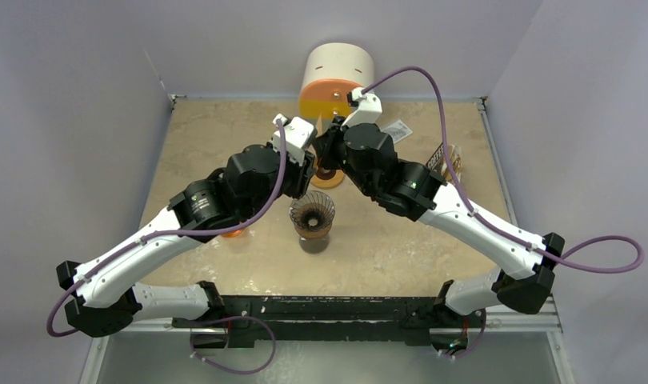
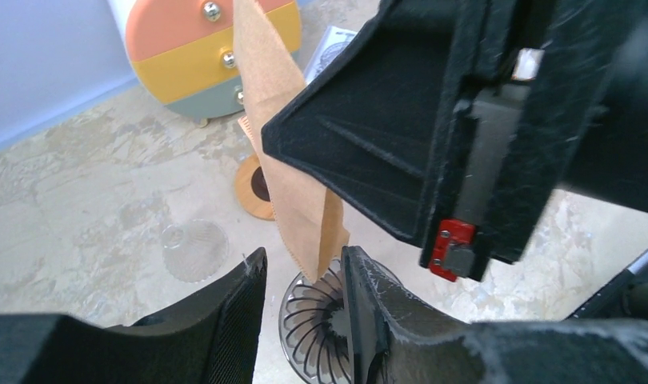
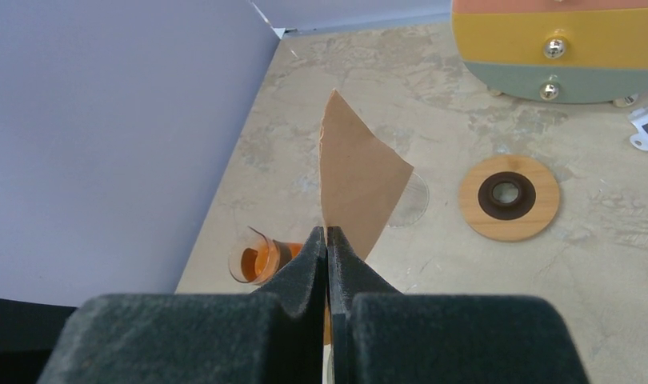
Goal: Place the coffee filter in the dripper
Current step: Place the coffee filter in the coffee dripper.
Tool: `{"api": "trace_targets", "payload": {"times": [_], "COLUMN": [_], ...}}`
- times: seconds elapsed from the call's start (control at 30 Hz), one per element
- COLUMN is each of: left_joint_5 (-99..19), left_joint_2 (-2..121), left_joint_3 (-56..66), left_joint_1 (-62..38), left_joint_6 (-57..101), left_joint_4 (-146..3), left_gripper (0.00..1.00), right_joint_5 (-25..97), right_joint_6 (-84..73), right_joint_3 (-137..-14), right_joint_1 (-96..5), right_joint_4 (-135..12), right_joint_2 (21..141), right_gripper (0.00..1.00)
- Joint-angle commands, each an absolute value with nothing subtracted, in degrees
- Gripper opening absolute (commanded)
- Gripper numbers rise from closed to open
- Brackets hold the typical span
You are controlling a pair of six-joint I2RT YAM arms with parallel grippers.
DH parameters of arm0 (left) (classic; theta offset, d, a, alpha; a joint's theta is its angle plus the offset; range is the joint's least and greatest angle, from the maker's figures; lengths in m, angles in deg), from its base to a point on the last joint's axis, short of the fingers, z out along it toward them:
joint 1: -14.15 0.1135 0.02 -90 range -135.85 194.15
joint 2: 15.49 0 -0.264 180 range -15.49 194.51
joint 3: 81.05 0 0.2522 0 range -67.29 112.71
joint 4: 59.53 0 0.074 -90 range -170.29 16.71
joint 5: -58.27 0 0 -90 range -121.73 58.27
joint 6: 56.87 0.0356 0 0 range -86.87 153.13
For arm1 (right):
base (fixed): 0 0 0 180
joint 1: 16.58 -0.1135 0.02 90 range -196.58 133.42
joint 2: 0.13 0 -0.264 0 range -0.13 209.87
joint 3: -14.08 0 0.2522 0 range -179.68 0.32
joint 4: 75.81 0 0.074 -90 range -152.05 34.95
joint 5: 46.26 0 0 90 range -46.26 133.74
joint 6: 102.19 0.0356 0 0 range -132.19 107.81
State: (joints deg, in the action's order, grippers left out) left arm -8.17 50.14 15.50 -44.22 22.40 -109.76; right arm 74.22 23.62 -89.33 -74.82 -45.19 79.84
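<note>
The brown paper coffee filter [image 3: 357,180] is folded flat and pinched at one edge by my right gripper [image 3: 327,232], which is shut on it. In the left wrist view the filter [image 2: 285,136] hangs down from the right gripper [image 2: 269,132], and its lower tip sits in the gap between my left gripper's [image 2: 305,276] open fingers, close against the right-hand finger [image 2: 365,296]. The ribbed glass dripper [image 2: 313,332] stands directly below that tip. From above, the dripper [image 1: 312,214] is at mid-table, with both wrists meeting just behind it.
A striped canister [image 1: 337,80] stands at the back edge. A wooden ring [image 3: 509,197] and a small clear glass cone [image 2: 194,250] lie near it. An orange cup [image 3: 261,260] sits to the left of the dripper. A black rack of brown paper filters and a white packet [image 1: 397,130] are at back right.
</note>
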Motion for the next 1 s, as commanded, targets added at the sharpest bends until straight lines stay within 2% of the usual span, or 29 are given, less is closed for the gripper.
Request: {"api": "trace_targets", "payload": {"times": [0.0, 0.77, 0.83, 0.97], "left_joint_5": [-2.6, 4.7, 5.3, 6.3], "left_joint_2": [49.3, 46.4, 46.9, 48.3], "left_joint_3": [13.1, 3.3, 2.9, 2.9], "left_joint_1": [-45.1, -47.2, -47.4, -47.8], "left_joint_6": [24.4, 29.8, 30.8, 31.8], "left_joint_4": [-105.7, -88.0, -86.7, -85.6], "left_gripper": [0.37, 0.29, 0.25, 0.10], "right_joint_5": [75.5, 74.6, 74.5, 74.3], "right_joint_6": [24.0, 25.6, 25.7, 25.8], "right_joint_3": [-91.9, -92.5, -92.7, -93.0], "right_joint_1": [-75.3, -75.7, -75.7, -75.7], "right_joint_4": [-46.9, -47.9, -48.0, -48.3], "right_joint_2": [79.6, 80.8, 81.0, 81.3], "right_gripper": [0.00, 0.00, 0.00, 0.00]}}
